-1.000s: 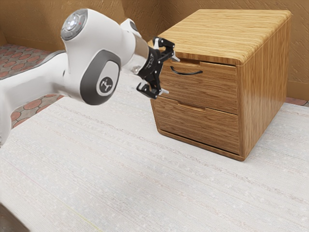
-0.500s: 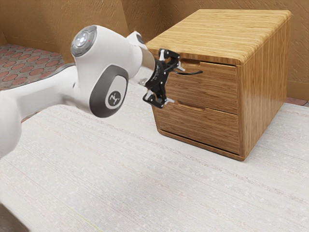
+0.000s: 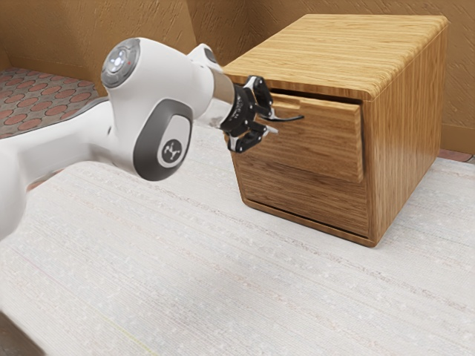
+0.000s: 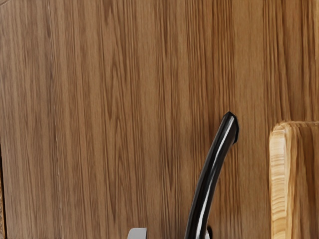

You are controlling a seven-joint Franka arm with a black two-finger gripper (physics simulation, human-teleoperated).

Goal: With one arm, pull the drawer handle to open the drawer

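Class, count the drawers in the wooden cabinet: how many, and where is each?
2. The top drawer, pulled partly out, has the gripper shut on its handle; the bottom drawer sits directly beneath it, flush with the cabinet. None appears hidden.

A cabinet (image 3: 349, 52) stands on the floor (image 3: 223, 282) toward the exterior view's right, with a wall (image 3: 89, 30) behind it. In its front are 2 drawers, one above the other. The upper drawer (image 3: 319, 144) juts forward past the lower drawer (image 3: 312, 193), which sits flush. A handle (image 3: 288, 118) lies across the upper drawer's front, near its top. The arm (image 3: 148, 111) reaches in from the exterior view's left. Its gripper (image 3: 260, 115) clasps the handle's near end from above and below.
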